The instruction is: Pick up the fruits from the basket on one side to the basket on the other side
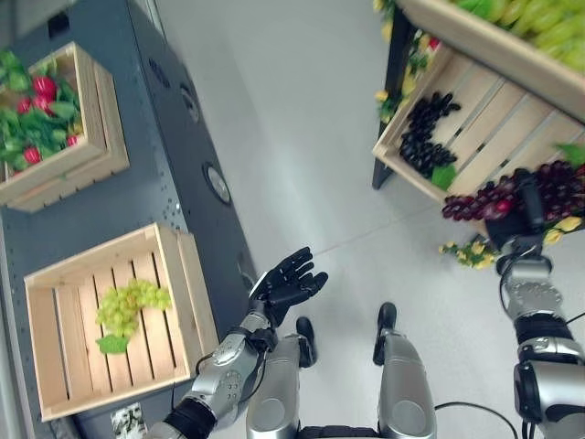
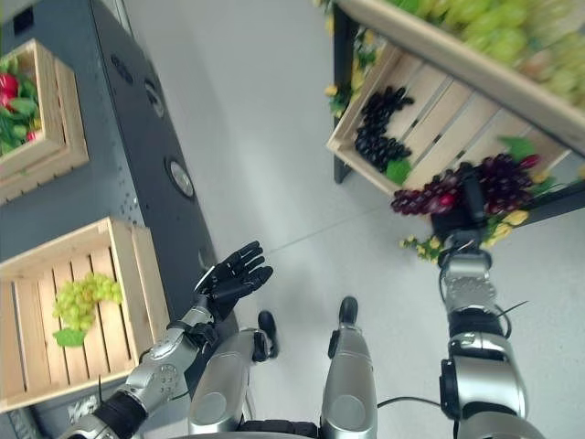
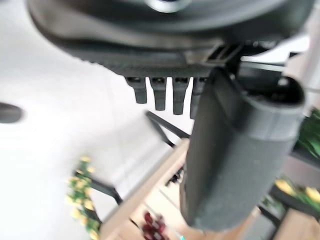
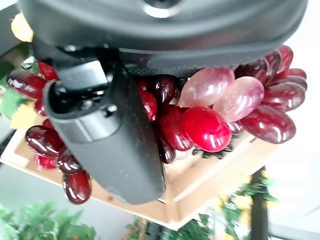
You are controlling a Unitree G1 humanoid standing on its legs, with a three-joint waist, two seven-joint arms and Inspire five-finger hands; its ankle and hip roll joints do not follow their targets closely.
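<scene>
Pale grey floor fills the middle of your left eye view, with a dark grey surface along the robot's left and a wooden shelf rack at its upper right. On that surface you have a light wooden slatted crate holding a bunch of green grapes, and further back a second wooden crate of red fruit among green leaves. Your left hand hovers over the floor just beside the surface's edge, fingers spread and holding nothing. Your right hand is raised at the tilted wooden crate on the rack, clamped on a bunch of dark red grapes; a bunch of black grapes lies in that crate.

From the right eye view, the red bunch hangs at the tilted crate's lower edge.

Your left wrist view shows straight fingers and the thumb, apart.

Your right wrist view shows the thumb pressed against the glossy red grapes.
</scene>
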